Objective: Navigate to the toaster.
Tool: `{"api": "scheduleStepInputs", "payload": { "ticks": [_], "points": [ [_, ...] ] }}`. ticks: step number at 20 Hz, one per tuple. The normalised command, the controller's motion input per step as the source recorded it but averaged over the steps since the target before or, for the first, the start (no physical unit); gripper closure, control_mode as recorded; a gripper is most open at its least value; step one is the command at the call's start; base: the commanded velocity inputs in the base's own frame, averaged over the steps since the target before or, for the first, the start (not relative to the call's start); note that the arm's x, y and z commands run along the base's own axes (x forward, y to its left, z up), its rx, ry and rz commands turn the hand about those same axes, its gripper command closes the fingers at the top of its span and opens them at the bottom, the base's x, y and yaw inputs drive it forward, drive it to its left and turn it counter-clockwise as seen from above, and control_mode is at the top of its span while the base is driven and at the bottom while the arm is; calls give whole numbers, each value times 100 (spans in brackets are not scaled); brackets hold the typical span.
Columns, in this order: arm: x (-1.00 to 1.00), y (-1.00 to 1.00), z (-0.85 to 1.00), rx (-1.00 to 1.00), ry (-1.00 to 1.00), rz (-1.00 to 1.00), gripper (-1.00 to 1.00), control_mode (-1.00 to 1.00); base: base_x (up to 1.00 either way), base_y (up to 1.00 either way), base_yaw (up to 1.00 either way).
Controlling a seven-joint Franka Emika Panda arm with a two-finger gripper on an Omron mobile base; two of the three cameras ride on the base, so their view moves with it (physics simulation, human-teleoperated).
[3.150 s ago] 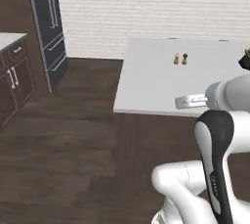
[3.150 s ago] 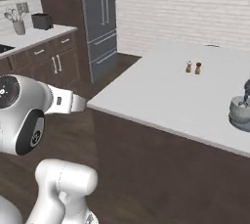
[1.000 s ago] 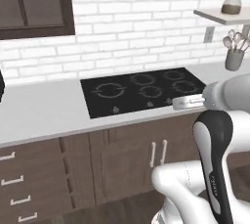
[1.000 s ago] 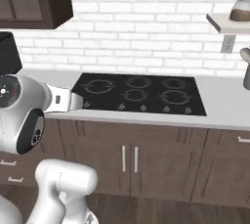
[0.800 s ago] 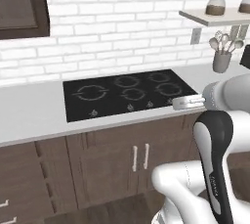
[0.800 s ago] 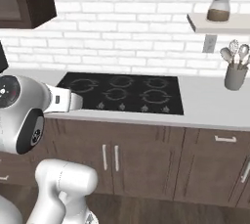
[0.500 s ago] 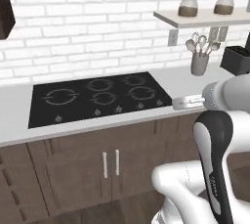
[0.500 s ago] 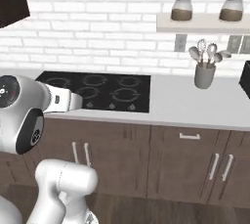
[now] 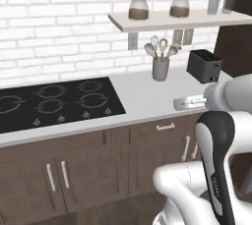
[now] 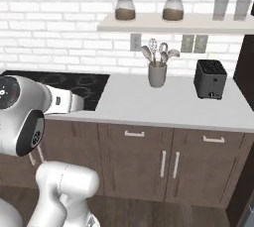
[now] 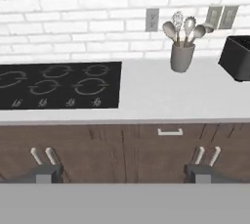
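The view has swung rightward along the counter [image 10: 149, 107]: the cooktop [image 9: 54, 102] now sits far left, the utensil crock [image 10: 157, 75] centre, the toaster [image 10: 210, 79] at right against the wall. The gripper [image 11: 122, 171] is open and empty. Approach nearly complete.

The toaster [image 10: 210, 78] looks like matt black plastic with rounded edges. The tabletop [image 10: 163, 106] is a smooth, pale grey slab with a dull finish. The cooktop [image 9: 54, 101] is glossy black glass. Below, the cabinet doors [image 10: 168, 164] show dark wood grain with brushed metal handles. The utensil holder [image 10: 157, 75] seems matt grey ceramic, its utensils metal. The wall [image 10: 64, 18] is white painted brick, rough-jointed.
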Motion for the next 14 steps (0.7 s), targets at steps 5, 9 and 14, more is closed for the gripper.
{"api": "scheduleStepInputs", "payload": {
  "ticks": [5, 9, 14],
  "points": [
    [0, 0, 0, 0, 0, 0, -100, 100, 23, -100, 0],
    [0, 0, 0, 0, 0, 0, -100, 100, 55, -100, 1],
    [0, 0, 0, 0, 0, 0, -100, 100, 96, -100, 6]
  ]
}}
